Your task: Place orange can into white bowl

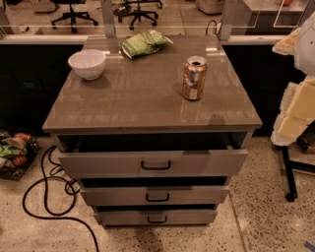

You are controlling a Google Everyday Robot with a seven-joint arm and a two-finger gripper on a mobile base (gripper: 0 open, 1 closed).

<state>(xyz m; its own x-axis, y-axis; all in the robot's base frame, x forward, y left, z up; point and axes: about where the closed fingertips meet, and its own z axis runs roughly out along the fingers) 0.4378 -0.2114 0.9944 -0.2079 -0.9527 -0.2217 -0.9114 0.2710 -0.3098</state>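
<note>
The orange can [194,78] stands upright on the grey cabinet top [142,98], right of centre, with its silver top and opening showing. The white bowl [87,64] sits near the far left corner of the same top, empty as far as I can see. My gripper [291,118] shows as white and pale yellow parts at the right edge of the view. It is off the cabinet, to the right of the can and well apart from it. It holds nothing that I can see.
A green crinkled snack bag [143,43] lies at the back of the top. The three drawers [155,165] below stand partly pulled out. A black cable [47,192] loops on the floor at left, near a basket of items [15,150]. Office chairs [74,12] stand behind.
</note>
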